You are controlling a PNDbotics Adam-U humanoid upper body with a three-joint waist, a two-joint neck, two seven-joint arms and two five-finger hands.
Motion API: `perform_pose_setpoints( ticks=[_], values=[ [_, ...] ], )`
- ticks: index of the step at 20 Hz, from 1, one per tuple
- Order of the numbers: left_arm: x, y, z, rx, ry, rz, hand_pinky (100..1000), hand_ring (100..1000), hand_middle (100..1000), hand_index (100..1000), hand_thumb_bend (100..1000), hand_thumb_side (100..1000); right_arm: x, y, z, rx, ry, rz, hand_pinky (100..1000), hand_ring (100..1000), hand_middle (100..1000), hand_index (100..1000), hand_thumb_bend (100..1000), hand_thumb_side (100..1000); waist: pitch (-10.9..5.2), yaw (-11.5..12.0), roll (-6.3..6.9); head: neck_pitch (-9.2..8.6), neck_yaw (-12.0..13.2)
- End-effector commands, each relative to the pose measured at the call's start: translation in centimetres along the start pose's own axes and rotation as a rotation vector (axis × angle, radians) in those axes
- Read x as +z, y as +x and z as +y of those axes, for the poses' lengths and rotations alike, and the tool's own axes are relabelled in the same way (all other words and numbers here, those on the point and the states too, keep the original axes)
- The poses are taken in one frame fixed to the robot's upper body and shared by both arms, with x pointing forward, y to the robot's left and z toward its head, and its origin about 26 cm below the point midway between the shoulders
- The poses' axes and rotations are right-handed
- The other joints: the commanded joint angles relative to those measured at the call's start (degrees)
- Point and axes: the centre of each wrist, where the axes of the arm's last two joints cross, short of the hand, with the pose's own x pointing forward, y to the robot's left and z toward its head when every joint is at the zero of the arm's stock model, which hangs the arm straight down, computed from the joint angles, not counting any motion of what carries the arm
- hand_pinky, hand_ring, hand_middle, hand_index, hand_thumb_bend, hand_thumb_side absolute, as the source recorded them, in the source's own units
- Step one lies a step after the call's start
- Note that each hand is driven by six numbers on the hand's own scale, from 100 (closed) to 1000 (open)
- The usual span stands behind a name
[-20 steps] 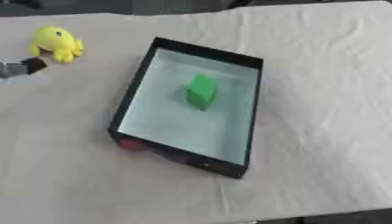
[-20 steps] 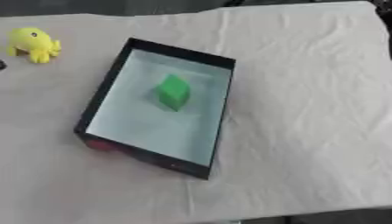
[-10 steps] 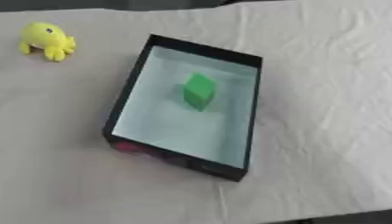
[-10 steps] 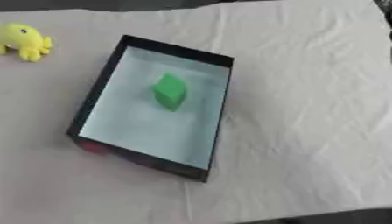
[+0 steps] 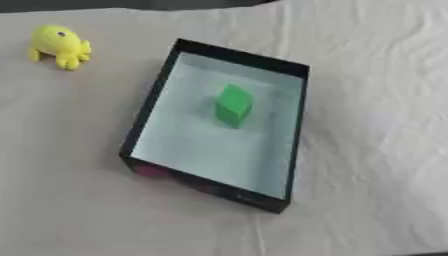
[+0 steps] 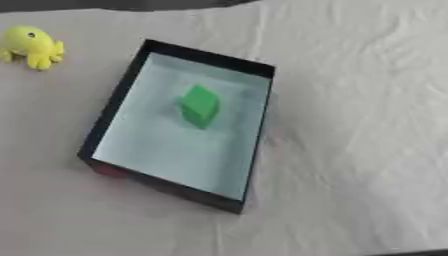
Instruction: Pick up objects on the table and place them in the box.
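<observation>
Black-walled box [image 5: 150,102] with pale bluish floor, lying askew at the middle of a table [image 5: 376,125] covered in wrinkled off-white cloth. Landmark for all places below: the box.

Green block [image 5: 234,105] resting inside the box, on the floor of its far half, clear of all four walls as far as visible, tilted so that one corner is pointing toward the far wall.

Yellow toy [image 5: 59,45], rounded body with short stubby legs and a dark eye spot, sitting on the cloth outside the box, well apart from its far left corner, toward the left edge of the view.

Reddish patch showing on the outer face of the near wall of the box, near its left corner; nature not discernible.

No robot hand appearing in either eye view; state of the fingers therefore not determinable for left or right.
</observation>
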Motion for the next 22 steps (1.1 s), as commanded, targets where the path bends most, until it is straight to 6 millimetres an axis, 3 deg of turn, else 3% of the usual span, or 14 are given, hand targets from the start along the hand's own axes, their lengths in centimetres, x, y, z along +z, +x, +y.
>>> perform_pose_setpoints(
  ticks=[1,15,20,22],
  values=[
    [0.4,-0.4,1.7,-0.002,-0.002,0.010,817,778,782,885,487,221,-0.6,0.7,0.0,0.010,0.012,-0.024,1000,954,985,871,100,516,-0.56,-0.4,0.16,-1.12,0.7],
    [0.5,-1.0,2.0,-0.001,0.026,0.047,818,783,789,875,533,216,-1.6,1.0,1.0,-0.006,0.047,-0.035,1000,956,987,871,100,540,2.66,-3.7,1.64,-4.07,1.9],
    [0.5,-1.2,1.9,-0.033,0.026,0.069,812,775,759,856,456,187,-1.9,1.0,1.4,-0.009,0.058,-0.038,1000,956,987,871,100,547,3.61,-4.7,1.92,-5.26,2.4],
    [0.6,-1.4,1.7,-0.040,0.017,0.073,792,743,700,808,356,116,-1.8,1.0,1.4,-0.007,0.057,-0.035,1000,956,987,871,100,548,3.80,-4.7,1.98,-5.23,2.4]
  ],
)
